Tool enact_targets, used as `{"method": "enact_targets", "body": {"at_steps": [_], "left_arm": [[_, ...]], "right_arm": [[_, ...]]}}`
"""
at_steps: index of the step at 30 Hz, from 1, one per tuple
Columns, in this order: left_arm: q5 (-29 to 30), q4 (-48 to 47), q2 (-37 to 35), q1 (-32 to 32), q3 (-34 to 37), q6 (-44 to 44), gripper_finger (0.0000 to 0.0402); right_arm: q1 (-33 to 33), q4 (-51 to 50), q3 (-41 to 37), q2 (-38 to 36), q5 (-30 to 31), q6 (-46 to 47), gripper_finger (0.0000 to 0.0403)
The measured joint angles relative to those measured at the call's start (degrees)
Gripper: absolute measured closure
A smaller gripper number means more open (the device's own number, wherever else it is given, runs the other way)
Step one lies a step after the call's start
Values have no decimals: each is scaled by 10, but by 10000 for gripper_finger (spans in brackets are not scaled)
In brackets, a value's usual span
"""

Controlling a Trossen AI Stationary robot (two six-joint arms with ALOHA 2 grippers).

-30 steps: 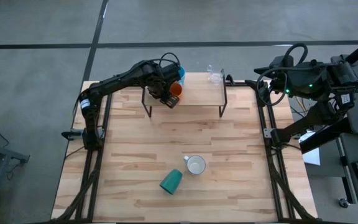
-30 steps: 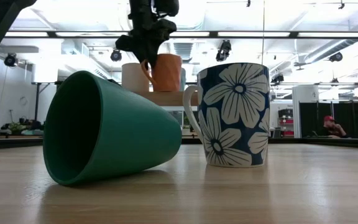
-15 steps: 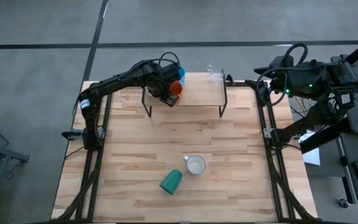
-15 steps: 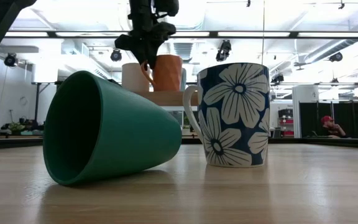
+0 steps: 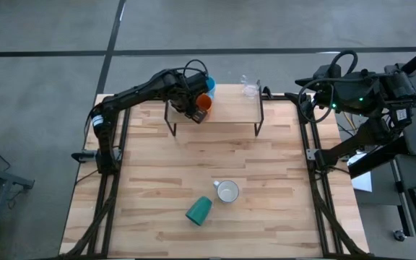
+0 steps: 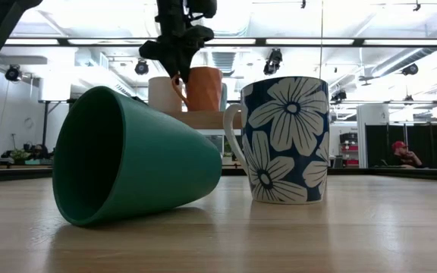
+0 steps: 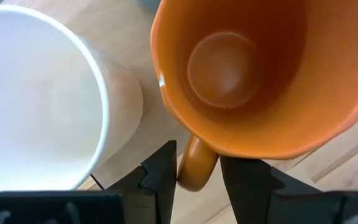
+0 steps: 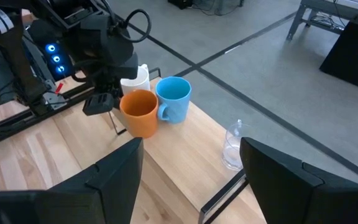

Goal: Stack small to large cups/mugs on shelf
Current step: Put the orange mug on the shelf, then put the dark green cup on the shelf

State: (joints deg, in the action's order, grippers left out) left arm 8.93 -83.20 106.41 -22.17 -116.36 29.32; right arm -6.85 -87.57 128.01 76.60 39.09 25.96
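Observation:
On the shelf (image 5: 230, 112) the orange mug (image 7: 241, 68) stands upright between the white mug (image 7: 36, 99) and the light blue mug (image 8: 174, 98). The clear glass (image 8: 234, 144) stands at the shelf's far right corner. My left gripper (image 7: 199, 180) is over the shelf's left end, shut on the orange mug's handle. On the table near me, the dark green cup (image 6: 135, 163) lies on its side beside an upright blue-and-white flowered mug (image 6: 287, 140). My right gripper (image 8: 191, 186) waits open off the table's far right corner. My left gripper pinches the orange mug's handle (image 7: 197, 171) between its two fingers, one finger on each side of the loop. It comes from above, pointing down. The mug (image 6: 204, 89) stands upright with its base on the shelf.
The shelf's middle and right part (image 5: 237, 108) is bare board between the mugs and the glass. The shelf's black legs (image 5: 259, 126) stand on the table's far half. Bare tabletop (image 5: 215, 155) lies between the shelf and the two cups near me.

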Motion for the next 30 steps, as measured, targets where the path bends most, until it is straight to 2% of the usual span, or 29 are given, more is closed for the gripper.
{"method": "enact_targets", "body": {"at_steps": [19, 23, 27, 29, 30], "left_arm": [[-6, -15, -54, 0, -1, 3, 293], [-58, -19, -79, 2, -3, 3, 293], [-132, -18, -123, 2, -3, 28, 293], [-145, -19, -152, 7, -4, 54, 293], [-145, -19, -167, 12, -4, 65, 293]], "right_arm": [[0, 0, -17, 0, 0, 0, 142], [0, 5, -17, 0, 0, 0, 142], [12, 64, -17, 1, -4, -37, 142], [30, 100, -17, 7, -36, -65, 142], [46, 114, -16, 14, -73, -68, 142]]}}
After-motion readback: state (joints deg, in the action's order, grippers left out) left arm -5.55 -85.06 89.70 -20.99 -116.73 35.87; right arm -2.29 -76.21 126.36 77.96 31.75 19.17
